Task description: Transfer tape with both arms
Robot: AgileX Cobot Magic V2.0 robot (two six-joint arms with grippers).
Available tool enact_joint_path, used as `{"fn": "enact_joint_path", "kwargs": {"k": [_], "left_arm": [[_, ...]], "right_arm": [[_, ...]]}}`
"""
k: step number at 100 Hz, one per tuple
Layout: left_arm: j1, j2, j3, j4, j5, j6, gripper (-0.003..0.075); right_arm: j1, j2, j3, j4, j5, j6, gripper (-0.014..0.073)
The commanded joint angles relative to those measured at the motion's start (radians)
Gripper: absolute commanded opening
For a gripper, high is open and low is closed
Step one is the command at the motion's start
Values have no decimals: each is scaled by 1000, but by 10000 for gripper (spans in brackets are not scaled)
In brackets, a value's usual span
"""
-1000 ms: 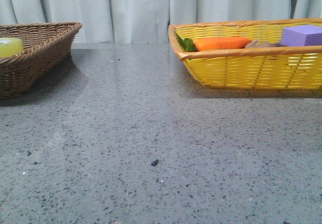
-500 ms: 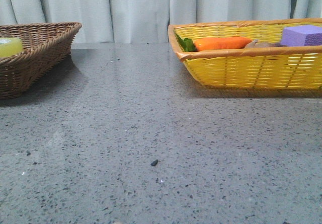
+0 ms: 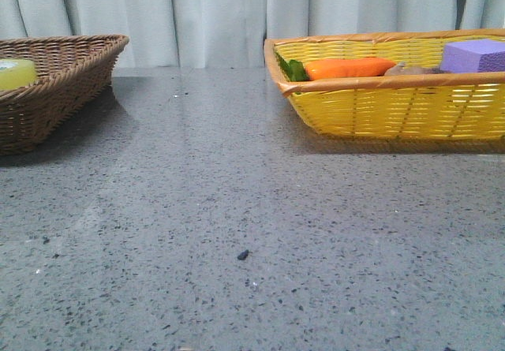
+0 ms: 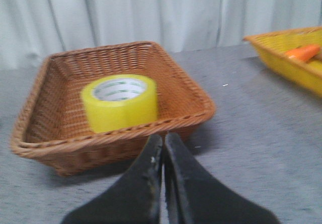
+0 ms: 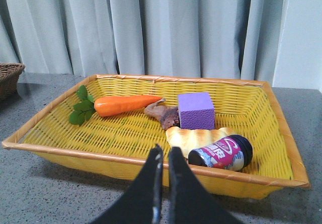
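Observation:
The yellow-green tape roll [image 4: 119,102] with a white core lies flat in the brown wicker basket [image 4: 55,133]; in the front view only its edge [image 3: 16,73] shows at the far left inside that basket [image 3: 63,83]. My left gripper [image 4: 163,139] is shut and empty, in front of the basket's near rim and apart from the tape. My right gripper [image 5: 164,151] is shut and empty, in front of the yellow basket [image 5: 126,161]. Neither gripper shows in the front view.
The yellow basket [image 3: 394,106] at the right holds an orange carrot [image 5: 126,104], a purple block [image 5: 195,110], a brown root, a bread piece [image 5: 188,136] and a pink-labelled can [image 5: 221,153]. Grey speckled table [image 3: 237,209] and curtains behind.

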Motion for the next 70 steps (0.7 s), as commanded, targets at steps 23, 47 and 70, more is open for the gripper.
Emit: {"fn": "enact_joint_path", "kwargs": {"k": [23,47,70], "left_arm": [[50,-26,292,59,-566,-118,-20],[128,-27,339,11,-392,-119,-21],[143,-27,339,22,-243,-220,-20]], "right_arm": [[-4,13,-20,-57,-54,2,-56],[-4,13,-19,-59,-53,2,-56],[-4,13,-19,-59,-53,2,-56]]}}
